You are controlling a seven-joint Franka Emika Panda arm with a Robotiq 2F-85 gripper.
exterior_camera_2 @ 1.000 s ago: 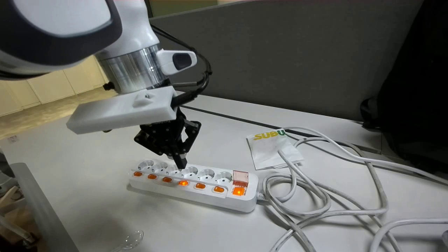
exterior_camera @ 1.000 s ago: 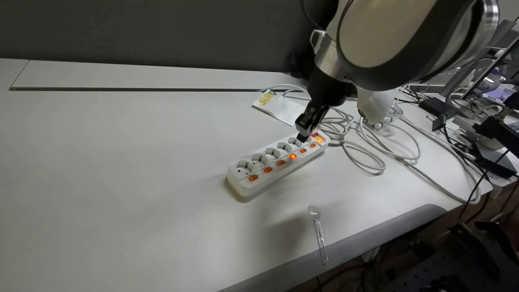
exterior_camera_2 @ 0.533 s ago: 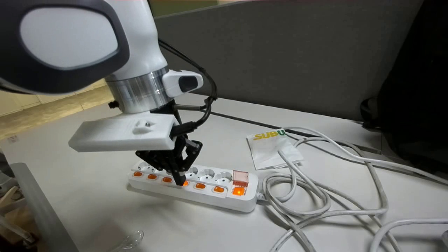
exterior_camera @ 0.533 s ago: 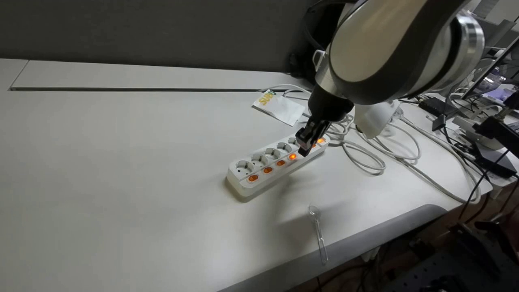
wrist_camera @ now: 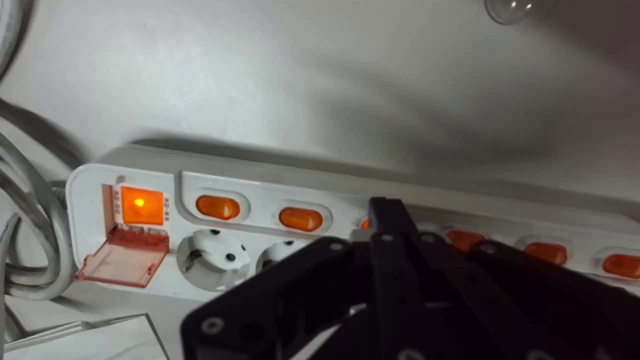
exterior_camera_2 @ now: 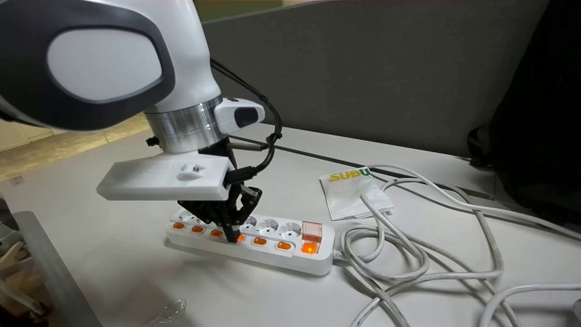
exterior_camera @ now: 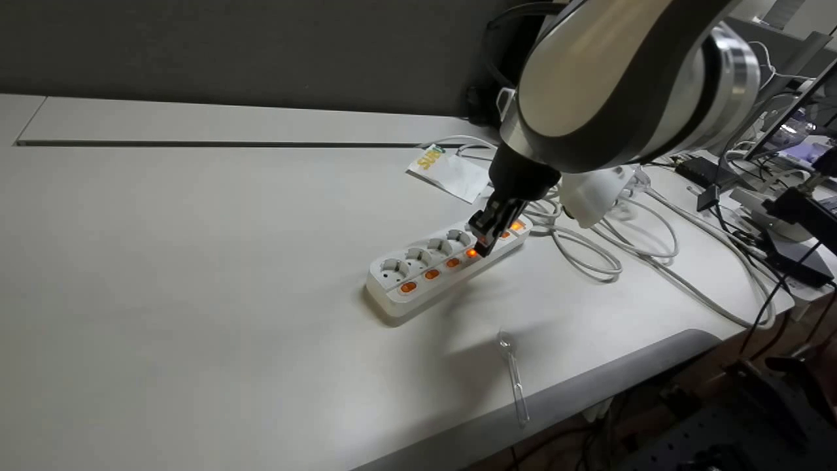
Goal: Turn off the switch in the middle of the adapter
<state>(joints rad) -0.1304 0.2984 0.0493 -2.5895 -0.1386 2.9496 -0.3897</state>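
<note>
The adapter, a long white power strip (exterior_camera: 428, 296), lies on the table and shows in both exterior views (exterior_camera_2: 254, 256) and the wrist view (wrist_camera: 260, 202). A row of orange switches runs along one edge. The middle switch (exterior_camera: 471, 252) glows; in an exterior view (exterior_camera_2: 241, 237) and the wrist view (wrist_camera: 364, 223) the fingertips partly hide it. My gripper (exterior_camera: 482, 251) is shut and empty, its tips together at this switch. It points down in an exterior view (exterior_camera_2: 233, 239) and covers some sockets in the wrist view (wrist_camera: 392, 201). I cannot tell whether the tips touch the switch.
A lit square main switch (wrist_camera: 142, 206) with an open red cover (wrist_camera: 127, 257) is at the cable end. White cables (exterior_camera_2: 386, 274) coil beside it. A paper packet (exterior_camera_2: 356, 195) lies behind. A clear plastic spoon (exterior_camera: 516, 383) lies near the table edge. A grey partition (exterior_camera_2: 363, 86) stands behind.
My gripper has come down from above the sockets to the switch row, then shifted slightly toward the lit middle switch. The adapter has not moved, and the middle switch still glows.
</note>
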